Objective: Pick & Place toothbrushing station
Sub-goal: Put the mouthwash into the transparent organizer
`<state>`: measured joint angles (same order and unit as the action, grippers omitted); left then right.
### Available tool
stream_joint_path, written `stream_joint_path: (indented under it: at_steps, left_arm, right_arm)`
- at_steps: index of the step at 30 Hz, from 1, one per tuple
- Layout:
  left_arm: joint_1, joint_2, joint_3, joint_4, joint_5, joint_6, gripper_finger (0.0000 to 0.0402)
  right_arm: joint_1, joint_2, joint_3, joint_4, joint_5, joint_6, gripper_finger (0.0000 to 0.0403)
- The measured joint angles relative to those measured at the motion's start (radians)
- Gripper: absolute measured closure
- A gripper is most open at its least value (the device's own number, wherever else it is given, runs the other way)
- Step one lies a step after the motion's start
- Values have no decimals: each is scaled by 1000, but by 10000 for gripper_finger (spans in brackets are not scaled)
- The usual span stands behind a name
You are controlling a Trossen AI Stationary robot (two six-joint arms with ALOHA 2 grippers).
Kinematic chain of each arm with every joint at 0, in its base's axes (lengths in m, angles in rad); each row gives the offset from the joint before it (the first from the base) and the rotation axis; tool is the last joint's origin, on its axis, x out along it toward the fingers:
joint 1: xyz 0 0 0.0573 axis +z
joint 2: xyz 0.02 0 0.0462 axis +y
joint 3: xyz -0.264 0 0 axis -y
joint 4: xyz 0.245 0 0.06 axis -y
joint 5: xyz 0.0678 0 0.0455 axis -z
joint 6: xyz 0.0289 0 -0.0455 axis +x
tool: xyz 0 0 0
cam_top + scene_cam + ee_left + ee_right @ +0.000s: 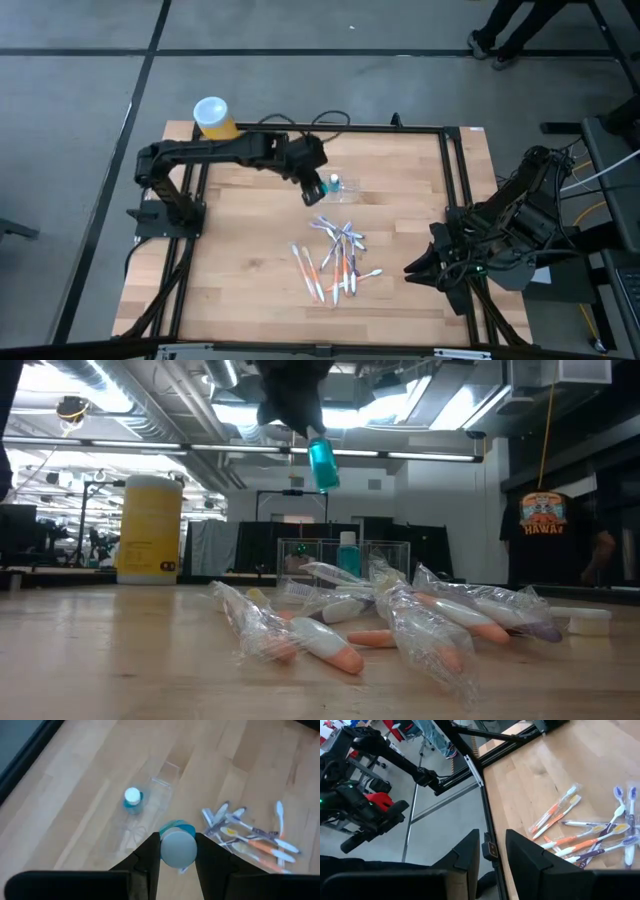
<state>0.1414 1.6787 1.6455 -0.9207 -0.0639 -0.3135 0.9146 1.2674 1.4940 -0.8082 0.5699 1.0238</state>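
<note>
Teal bottle (177, 849), white cap; yellow cylinder (150, 528), white lid; clear station (150, 805); white, orange, blue toothbrushes (335, 262); light wood table (240, 270).

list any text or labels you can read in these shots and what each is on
"HAWAI": on the dark T-shirt of a person behind the table, low view; further letters may be hidden.
Yellow cylinder: a small dark mark near its base, too blurred to read.
Wrapped toothbrushes: no legible print.
</note>
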Motion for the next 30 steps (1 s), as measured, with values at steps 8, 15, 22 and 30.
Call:
stream_joint_path:
  at_steps: [8, 15, 22, 30]
  left_arm:
    - [48, 124, 46, -68, 22, 113, 308]
    - [37, 232, 139, -61, -1, 182, 308]
    - [45, 307, 228, -92, -6, 220, 309]
    - [58, 331, 233, -106, -5, 227, 309]
  right_arm:
    - [0, -19, 0, 0, 26, -11, 305]
    - [5, -25, 0, 1, 25, 14, 305]
    - [35, -26, 0, 5, 55, 44, 305]
    - [80, -26, 0, 4, 119, 69, 305]
